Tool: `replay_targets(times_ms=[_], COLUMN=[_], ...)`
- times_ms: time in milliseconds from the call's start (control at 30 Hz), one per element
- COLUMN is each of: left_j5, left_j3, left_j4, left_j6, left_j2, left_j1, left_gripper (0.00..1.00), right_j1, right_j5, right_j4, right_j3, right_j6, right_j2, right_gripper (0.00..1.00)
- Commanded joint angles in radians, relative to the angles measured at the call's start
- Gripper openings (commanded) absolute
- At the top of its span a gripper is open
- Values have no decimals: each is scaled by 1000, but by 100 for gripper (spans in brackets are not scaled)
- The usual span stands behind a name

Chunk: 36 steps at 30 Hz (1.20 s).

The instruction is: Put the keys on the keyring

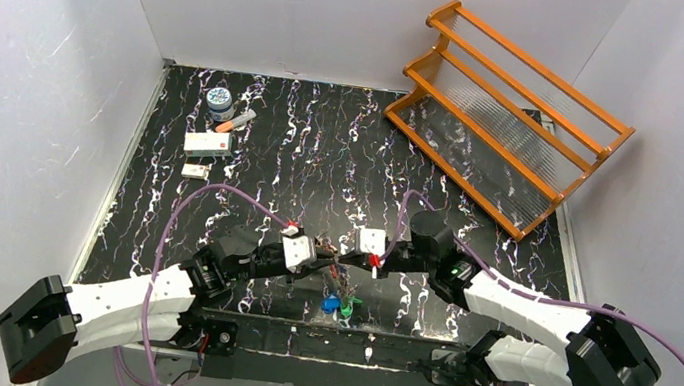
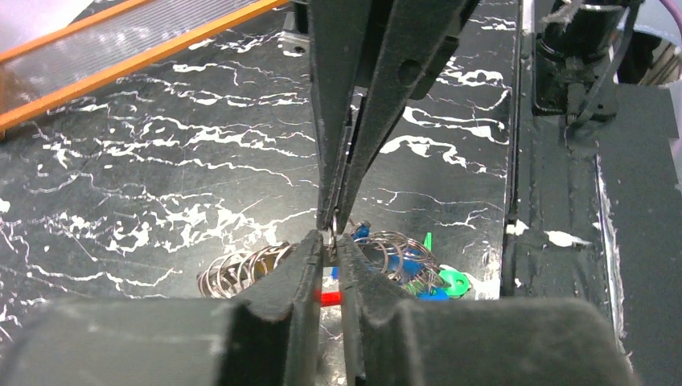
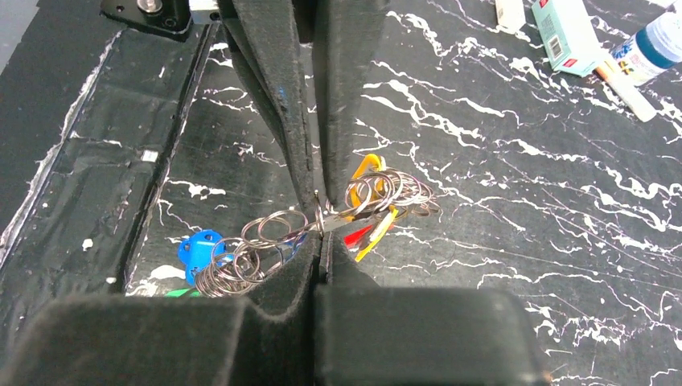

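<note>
Two arms meet tip to tip over the near middle of a black marbled table [image 1: 254,140]. Your left gripper [image 1: 328,264] is slightly open. Your right gripper [image 1: 354,258] is closed, facing it nose to nose. Only the right one appears to pinch the thin wire loop of the keyring [image 3: 384,191].

The rest of the keyring spreads in silvery coils under and beside the two tips, close to the table. A blue tag [image 3: 197,249] lies on one side and a yellow tag [image 3: 366,173] on the other. A green tag [image 2: 454,281] lies at the edge of the bunch. In this tangle you cannot pick out separate keys.

To do this step well, likely parting the wire so a key can slide on, keep one grip firm as the anchor. Move the other slowly, along the wire and not across it. The wire is thin and springy, so it will probably slip out of the soft pads if you twist fast. Watch both wrist views for the loop at the tips, and keep the hanging coils from snagging.
</note>
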Motion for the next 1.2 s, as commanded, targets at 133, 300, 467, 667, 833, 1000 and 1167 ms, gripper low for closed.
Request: replay_targets(times_ms=[133,300,467,667,833,1000,1167], left_j5=[-201,-226,-165,-103,-73,-27,7], left_j3=[11,48,50,37,30,39,46], left_j4=[-9,-126,-138,-57,24,76,94], left_j6=[19,83,113,90,66,54,53], left_j2=[-40,-34,-11,45,84,124,151], left_j1=[-4,-4,-5,-5,-5,-5,-5], left_gripper=[45,54,53,47,37,31,24], right_j1=[-1,-2,-1,-1,-2,-1,-1], right_j5=[56,127,159,136,97,87,92], right_j4=[-308,-519,-657,-738,-747,-742,-745], right_j3=[164,282,379,472,507,516,524], right_j6=[-76,-67,-21,50,81,93,96], right_j2=[-5,41,99,187,224,238,247], right_gripper=[1,1,1,1,1,1,1])
